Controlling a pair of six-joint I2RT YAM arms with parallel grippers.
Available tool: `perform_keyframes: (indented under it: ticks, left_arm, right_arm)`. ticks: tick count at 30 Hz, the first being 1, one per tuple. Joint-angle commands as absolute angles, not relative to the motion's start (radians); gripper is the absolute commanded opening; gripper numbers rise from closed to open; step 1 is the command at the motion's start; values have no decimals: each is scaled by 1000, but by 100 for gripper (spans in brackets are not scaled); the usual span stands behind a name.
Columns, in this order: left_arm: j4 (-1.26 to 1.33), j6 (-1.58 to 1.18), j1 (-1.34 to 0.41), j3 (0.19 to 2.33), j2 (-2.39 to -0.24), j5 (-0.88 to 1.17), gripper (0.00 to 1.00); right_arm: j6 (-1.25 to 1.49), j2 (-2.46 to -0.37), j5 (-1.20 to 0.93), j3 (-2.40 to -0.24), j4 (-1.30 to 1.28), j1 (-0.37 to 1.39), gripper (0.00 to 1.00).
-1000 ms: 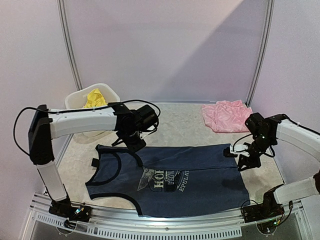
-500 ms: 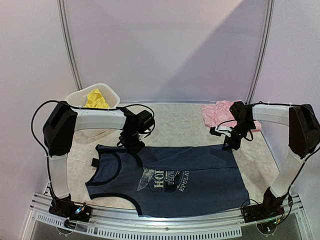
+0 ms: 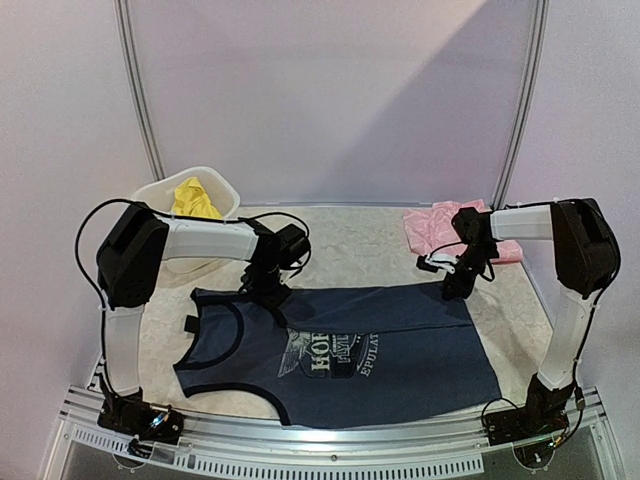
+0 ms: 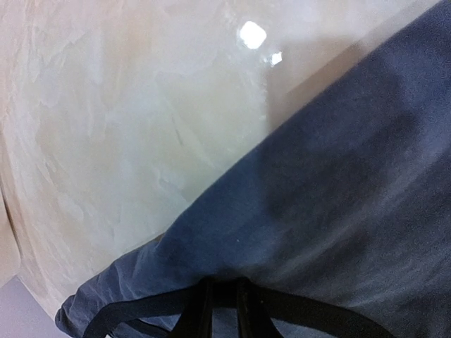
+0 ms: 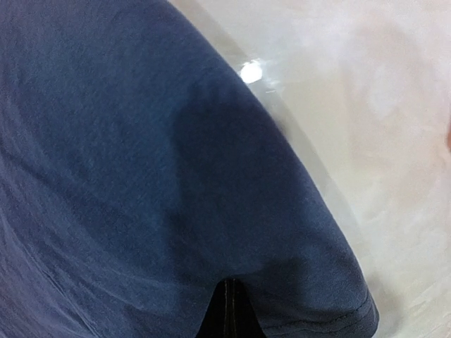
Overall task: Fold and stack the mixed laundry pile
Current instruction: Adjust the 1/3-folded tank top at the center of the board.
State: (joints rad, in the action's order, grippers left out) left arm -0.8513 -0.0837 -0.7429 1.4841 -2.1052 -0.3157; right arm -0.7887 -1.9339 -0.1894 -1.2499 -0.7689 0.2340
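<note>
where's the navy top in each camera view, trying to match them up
Top external: the navy top lies spread flat on the near middle of the table.
Left wrist: the navy top fills the lower right, with the table at upper left.
Right wrist: the navy top fills the left and bottom, with the table at upper right.
Shared landmark: the pale marbled table along the top's far edge.

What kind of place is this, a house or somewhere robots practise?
Most likely a robot test booth, not a house. Two white-and-black robot arms are bolted to a silver metal rail, pale walls box in the cream marbled table, and a navy sleeveless top with pale printed lettering lies spread out.
</note>
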Motion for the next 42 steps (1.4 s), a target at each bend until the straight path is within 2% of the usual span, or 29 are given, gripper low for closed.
perform_keyframes:
  ticks: [1,13,19,22,29,30,31,33,34,38,40,42]
  left_arm:
    - [-819,-77,-698,1495,-2201,-290,13]
    - [-919,-28,-655,1771,-2309,-291,13]
    - [-968,-42,-669,1791,-2205,-317,14]
    - [-994,-41,-687,1801,-2108,-368,19]
    - [-981,-19,-751,1788,-1870,-545,42]
    - [-958,-20,-753,1766,-1833,-563,47]
    - [-925,-29,-752,1727,-1796,-578,57]
    - [-811,-79,-738,1611,-1721,-637,86]
    - [-764,-116,-728,1553,-1692,-669,97]
    - [-711,-231,-663,1427,-1633,-615,100]
    - [-661,-214,-664,1371,-1596,-554,100]
    - [-599,-200,-675,1302,-1546,-485,98]
  right_arm:
    - [-766,-2033,-63,-1264,-733,195,0]
    - [-750,-2072,-56,-1342,-768,178,0]
    - [-749,-1978,-63,-1358,-820,178,2]
    - [-746,-1862,-59,-1361,-850,177,6]
    - [-694,-1537,-22,-1298,-812,177,27]
    - [-682,-1461,-11,-1271,-776,176,34]
    - [-659,-1414,-6,-1241,-715,176,46]
    - [-605,-1314,23,-1161,-616,173,91]
    - [-562,-1261,-4,-1129,-602,172,98]
    - [-626,-1250,-148,-1126,-748,173,97]
    - [-699,-1280,-226,-1145,-897,171,87]
    - [-820,-1284,-264,-1106,-980,173,81]
